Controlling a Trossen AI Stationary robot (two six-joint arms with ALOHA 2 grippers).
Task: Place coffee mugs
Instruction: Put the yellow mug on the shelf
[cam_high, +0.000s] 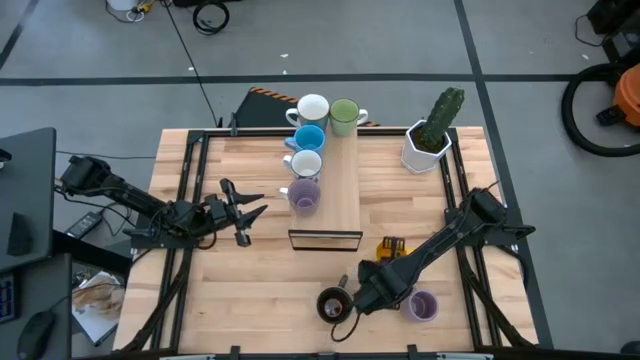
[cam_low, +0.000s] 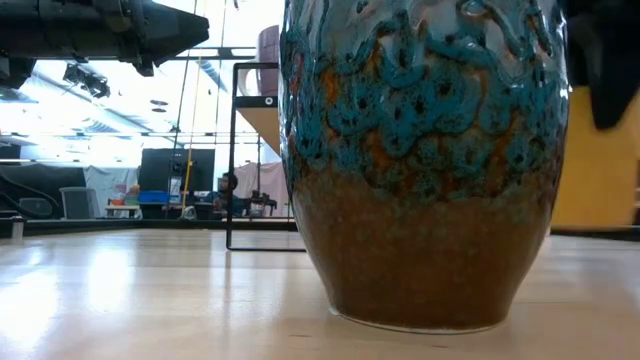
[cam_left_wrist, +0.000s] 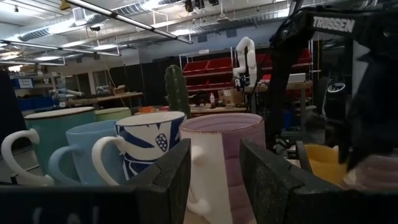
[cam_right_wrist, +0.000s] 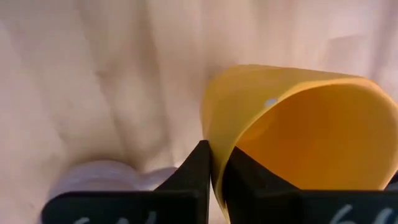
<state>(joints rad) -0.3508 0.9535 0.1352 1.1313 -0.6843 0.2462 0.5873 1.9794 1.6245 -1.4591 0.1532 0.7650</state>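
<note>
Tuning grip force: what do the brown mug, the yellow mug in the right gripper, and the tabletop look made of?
Brown mug: likely glazed stoneware; glossy teal drip glaze over speckled brown.
Yellow mug: smooth, even colour, thin wall; glazed ceramic or plastic, cannot tell. The right gripper is shut on its rim.
Tabletop: light wood planks with visible seams, slight sheen, probably sealed.

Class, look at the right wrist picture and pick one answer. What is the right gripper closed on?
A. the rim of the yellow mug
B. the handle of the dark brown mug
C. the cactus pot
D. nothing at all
A: in the right wrist view the right gripper has its two dark fingers pinched on the wall of the yellow mug at its rim, one finger outside and one inside.
</note>
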